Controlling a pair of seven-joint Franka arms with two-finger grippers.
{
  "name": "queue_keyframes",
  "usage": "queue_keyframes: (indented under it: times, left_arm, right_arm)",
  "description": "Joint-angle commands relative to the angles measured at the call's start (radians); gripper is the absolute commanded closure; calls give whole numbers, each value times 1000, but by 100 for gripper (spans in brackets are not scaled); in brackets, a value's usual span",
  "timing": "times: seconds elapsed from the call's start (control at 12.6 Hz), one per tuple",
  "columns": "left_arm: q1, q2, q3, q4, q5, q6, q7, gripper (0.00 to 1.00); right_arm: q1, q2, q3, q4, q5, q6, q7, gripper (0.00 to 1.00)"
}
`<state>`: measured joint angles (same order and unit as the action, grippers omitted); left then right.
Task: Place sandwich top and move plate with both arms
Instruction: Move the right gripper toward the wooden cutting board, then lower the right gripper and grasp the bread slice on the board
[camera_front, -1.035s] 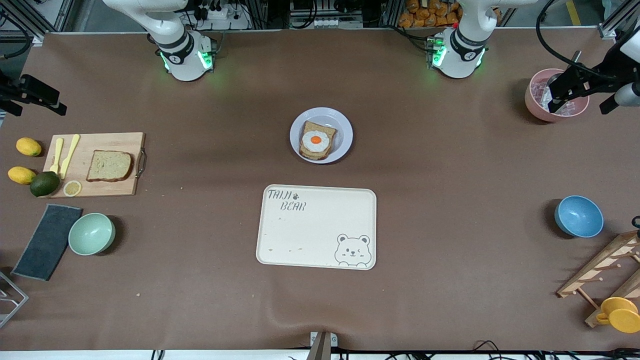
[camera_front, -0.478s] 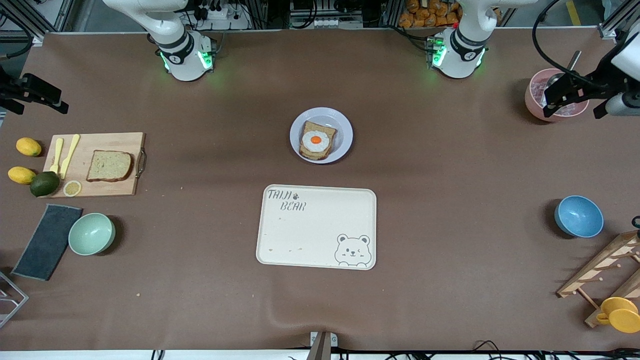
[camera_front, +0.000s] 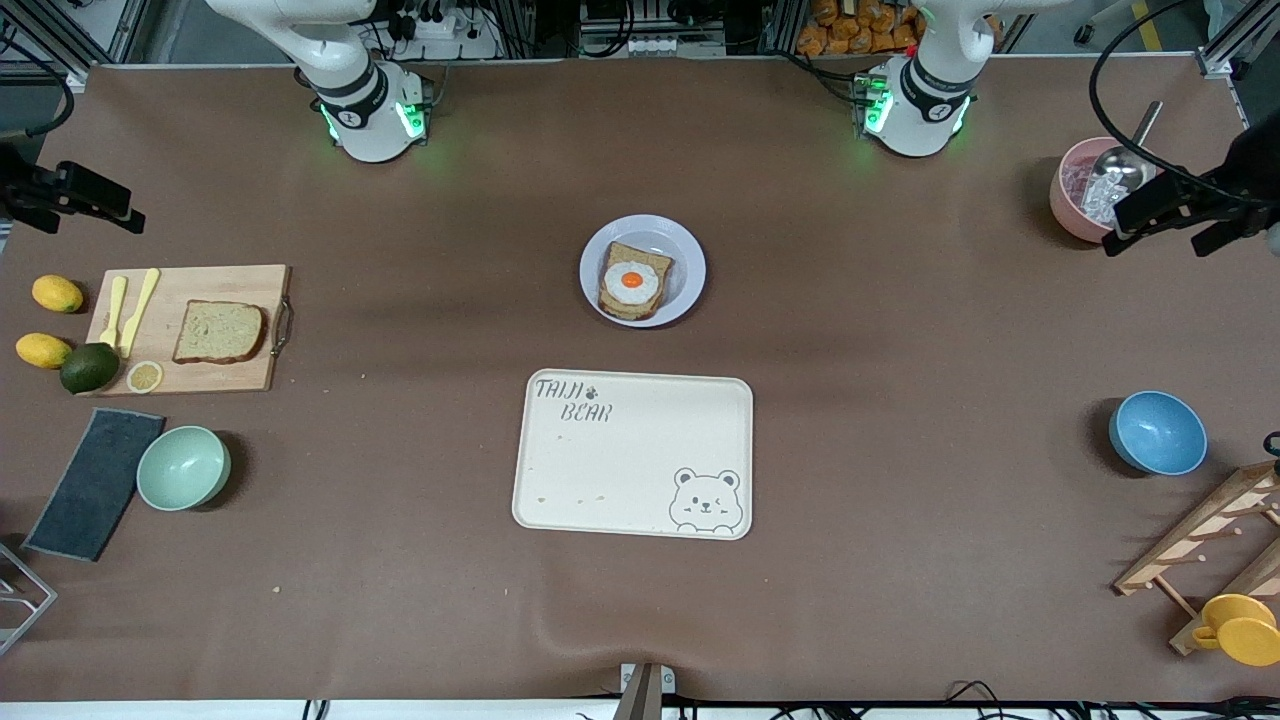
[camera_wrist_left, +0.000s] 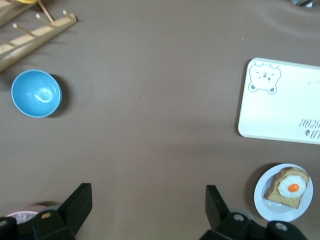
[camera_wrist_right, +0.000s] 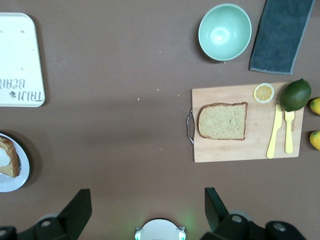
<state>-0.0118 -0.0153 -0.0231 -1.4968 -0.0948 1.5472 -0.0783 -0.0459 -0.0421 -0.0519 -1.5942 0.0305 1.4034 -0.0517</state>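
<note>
Nearer the front camera than the plate (camera_front: 643, 270) lies a tray (camera_front: 632, 455) lettered "TAIJI BEAR", while the sandwich top (camera_front: 219, 332) rests on a cutting board (camera_front: 190, 329) under the wide-open right gripper (camera_wrist_right: 145, 207), and the left gripper (camera_wrist_left: 147, 205), also wide, hovers beside a pink bowl (camera_front: 1075, 200).

Plate (camera_front: 686, 255) at table centre, egg slice (camera_front: 634, 281) on it. Tray (camera_front: 632, 455) nearer the camera than the plate. Sandwich top (camera_front: 219, 331) on board (camera_front: 188, 329) toward the right arm's end; bowl (camera_front: 184, 467) nearer the camera than the board, cloth (camera_front: 96, 482) beside it
</note>
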Motion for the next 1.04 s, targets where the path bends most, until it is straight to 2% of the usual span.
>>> queue_keyframes:
  times: [0.0, 0.4, 0.64, 0.96]
  left_arm:
    - [-8, -11, -35, -6, 64, 37, -6, 0]
    - [-11, 52, -52, -8, 55, 36, -9, 0]
    - [-14, 121, -69, -13, 18, 30, -9, 0]
    - [-56, 166, -74, -39, 9, 57, -15, 0]
  right_arm:
    - [-52, -1, 20, -53, -17, 43, -26, 0]
    - [-121, 7, 18, -141, -15, 123, -105, 0]
    - [-199, 13, 18, -222, -12, 228, -258, 0]
    - [-298, 105, 20, -236, -1, 267, -373, 0]
